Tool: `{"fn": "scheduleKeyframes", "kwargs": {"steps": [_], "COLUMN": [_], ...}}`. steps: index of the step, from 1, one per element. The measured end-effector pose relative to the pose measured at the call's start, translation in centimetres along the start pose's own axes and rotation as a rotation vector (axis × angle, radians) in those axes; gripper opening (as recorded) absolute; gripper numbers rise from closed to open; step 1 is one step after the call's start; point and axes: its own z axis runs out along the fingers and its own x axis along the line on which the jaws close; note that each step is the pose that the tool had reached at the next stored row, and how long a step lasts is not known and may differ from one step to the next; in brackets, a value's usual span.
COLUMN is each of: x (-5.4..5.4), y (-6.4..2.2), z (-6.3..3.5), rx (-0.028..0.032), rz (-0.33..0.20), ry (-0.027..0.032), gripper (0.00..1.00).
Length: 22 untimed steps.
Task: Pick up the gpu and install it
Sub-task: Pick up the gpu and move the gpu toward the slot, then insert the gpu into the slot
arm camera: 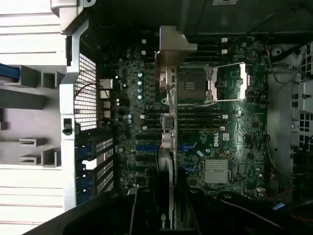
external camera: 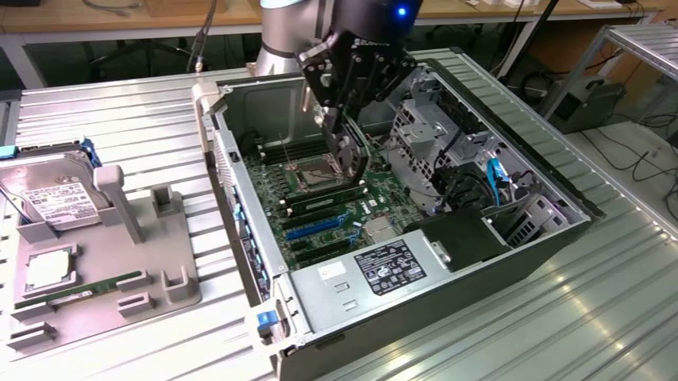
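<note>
**Operator:** Thin dark gpu card with silver end bracket, seen edge-on, clamped between my black gripper's fingers.
**Inspector:** Position?
**Operator:** The exterior view shows it upright over the green motherboard. Whether it touches, I cannot tell.

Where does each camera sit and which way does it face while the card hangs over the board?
Exterior view: off the arm, raised, angled down into the open black-and-silver computer case on the ribbed metal table; shows the arm's wrist and the gripper shut on the gpu, a thin dark card with silver bracket.
Wrist view: on the wrist, looking along the held card onto the green motherboard; the gripper's dark fingers flank the card.
Shared: gpu, motherboard, silver CPU socket.
</note>
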Motion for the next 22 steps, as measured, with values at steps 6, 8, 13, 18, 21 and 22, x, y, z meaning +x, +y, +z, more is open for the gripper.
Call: {"fn": "scheduleKeyframes", "kwargs": {"steps": [6,8,13,18,21,22], "x": [-2.3,-2.4,-2.4,-2.4,-2.4,-2.4], "y": [-0.03,-0.04,-0.05,-0.05,-0.05,-0.05], "z": [0.98,1.13,1.26,1.26,1.26,1.26], "rx": [0.0039,0.0037,0.0039,0.0039,0.0039,0.0039], "rz": [-0.001,-0.002,-0.002,-0.002,-0.002,-0.002], "ry": [-0.0001,-0.0042,-0.0127,-0.0127,-0.0127,-0.0127], "gripper": [0.26,0.26,0.26,0.26,0.26,0.26]}}
